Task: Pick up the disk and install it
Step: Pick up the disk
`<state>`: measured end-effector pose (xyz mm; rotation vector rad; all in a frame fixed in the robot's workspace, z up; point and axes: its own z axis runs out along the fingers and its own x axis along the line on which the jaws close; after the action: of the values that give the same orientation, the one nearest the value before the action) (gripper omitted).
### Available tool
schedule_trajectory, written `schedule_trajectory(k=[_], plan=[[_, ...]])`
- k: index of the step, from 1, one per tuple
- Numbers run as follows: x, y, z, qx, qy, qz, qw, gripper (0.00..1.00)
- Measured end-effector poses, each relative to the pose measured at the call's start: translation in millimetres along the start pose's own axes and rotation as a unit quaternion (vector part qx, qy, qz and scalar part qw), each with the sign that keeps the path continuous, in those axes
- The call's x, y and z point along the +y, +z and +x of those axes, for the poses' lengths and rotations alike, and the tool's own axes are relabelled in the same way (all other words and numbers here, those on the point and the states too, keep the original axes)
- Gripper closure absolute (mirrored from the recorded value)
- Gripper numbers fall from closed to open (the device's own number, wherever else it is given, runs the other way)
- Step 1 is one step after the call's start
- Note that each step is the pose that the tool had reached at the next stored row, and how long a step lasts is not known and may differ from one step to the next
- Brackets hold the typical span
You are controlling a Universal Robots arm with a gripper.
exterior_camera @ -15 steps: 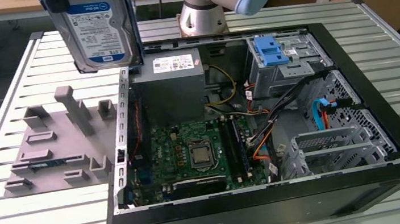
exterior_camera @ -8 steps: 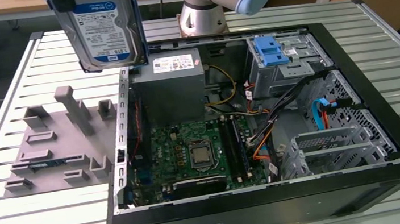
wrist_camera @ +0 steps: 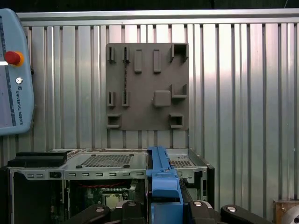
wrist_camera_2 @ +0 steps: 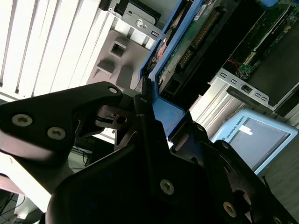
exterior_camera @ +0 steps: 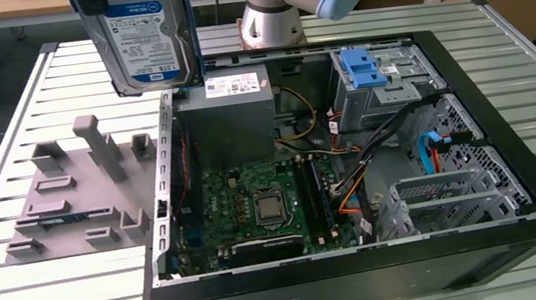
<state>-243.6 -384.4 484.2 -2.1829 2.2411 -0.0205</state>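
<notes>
The disk (exterior_camera: pixel 142 39), a silver hard drive with a white-and-blue label and a blue carrier frame, hangs upright in the air at the exterior view's upper left. It is above the slatted table, just outside the open computer case's (exterior_camera: pixel 511 128) left wall. In the first wrist view my gripper (wrist_camera: pixel 163 206) is shut on the blue carrier edge (wrist_camera: pixel 161 179), with black fingers (wrist_camera: pixel 133 207) on either side. The second wrist view shows the gripper (wrist_camera_2: pixel 152 112) clamped on the frame, with the disk's (wrist_camera_2: pixel 196 42) circuit-board side beyond it.
Inside the case are a grey power-supply box (exterior_camera: pixel 228 116), a motherboard (exterior_camera: pixel 265 204), a light-blue latch piece (exterior_camera: pixel 365 69), cables and a metal drive cage (exterior_camera: pixel 447 193). A grey foam fixture plate (exterior_camera: pixel 74 193) lies on the table at the exterior view's left. A teach pendant (wrist_camera: pixel 14 74) lies beside it.
</notes>
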Motion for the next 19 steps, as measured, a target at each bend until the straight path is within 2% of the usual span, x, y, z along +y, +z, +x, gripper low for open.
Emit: schedule_trajectory(k=[19], plan=[[-18.6, 0.3, 0.0, 0.0, 0.0, 0.0, 1.0, 0.64]])
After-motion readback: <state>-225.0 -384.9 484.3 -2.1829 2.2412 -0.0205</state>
